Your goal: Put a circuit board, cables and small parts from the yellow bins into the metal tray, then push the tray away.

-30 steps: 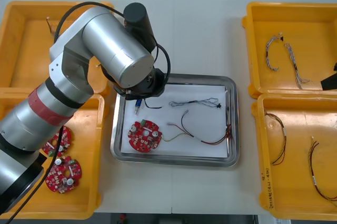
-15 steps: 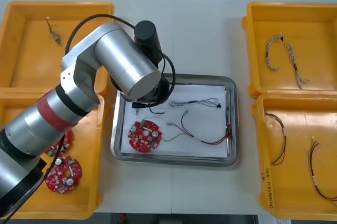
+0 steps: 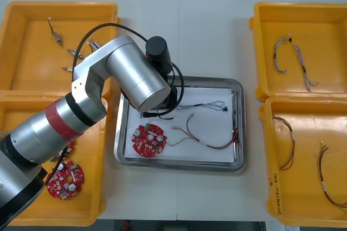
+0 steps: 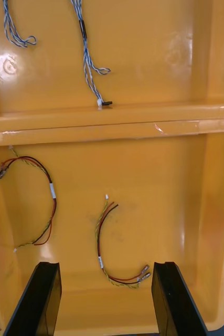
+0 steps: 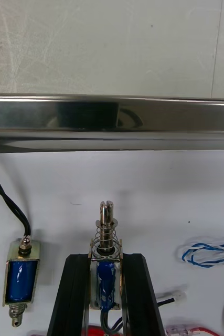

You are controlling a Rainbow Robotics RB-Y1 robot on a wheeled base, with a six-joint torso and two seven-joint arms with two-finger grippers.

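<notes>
While the left end effector [image 5: 105, 262] hung low over the tray [image 5: 112, 118], its fingers were closed on a small metal part [image 5: 106, 231], a blue body with a sprung pin. It was held just above the white liner, near the tray's rim. A second part [image 5: 20, 275] of the same kind lay on the liner just beside it, apart from the fingers, with a black lead running from it.

From the front, the tray already carried a board [image 3: 148, 139], a blue and white cable [image 3: 203, 105] and a red and yellow cable [image 3: 209, 143], so most of the loading looked done. The held part seemed to be the piece in hand. It had not yet been let go, and I judged that its release would finish the filling, or nearly so. More parts [image 3: 57, 38] lay in the far left bin [image 3: 21, 8]; whether any were wanted I could not tell.

The right end effector [image 4: 105, 268] hung with its fingers wide apart and empty above the near right bin [image 4: 206, 210], over loose cables [image 4: 109, 247]. The push had not begun, and the tray sat between the bins.
</notes>
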